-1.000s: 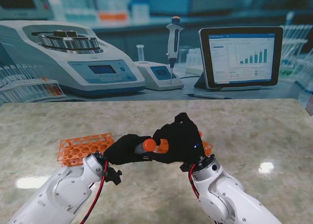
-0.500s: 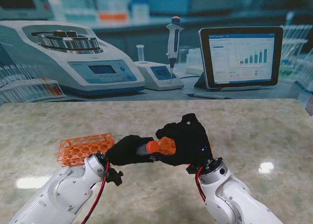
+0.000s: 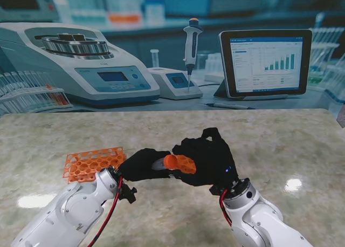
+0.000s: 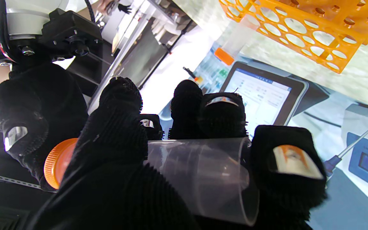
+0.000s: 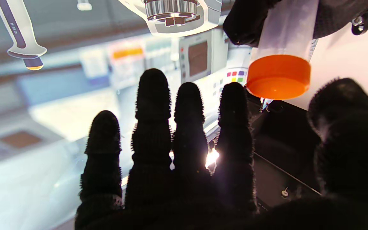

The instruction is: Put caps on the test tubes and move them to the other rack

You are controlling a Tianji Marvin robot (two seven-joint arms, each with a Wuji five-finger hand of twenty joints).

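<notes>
L hand (image 3: pixel 141 164) grips tube (image 4: pixel 200 174), axis tilted, cap (image 3: pixel 170 161) up | R fingers spread, prob. empty | rack (image 3: pixel 89 163) left of both

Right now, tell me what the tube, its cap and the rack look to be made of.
Test tube: clear, smooth plastic or glass; the left hand shows through its wall. I cannot tell which.
Cap: orange, opaque, probably plastic; ridged around its edge in the left wrist view.
Rack: orange, matte, likely moulded plastic, judging by its even round holes.

Left robot hand (image 3: pixel 141 165) fingers curled closed; right robot hand (image 3: pixel 207 159) fingers spread.
</notes>
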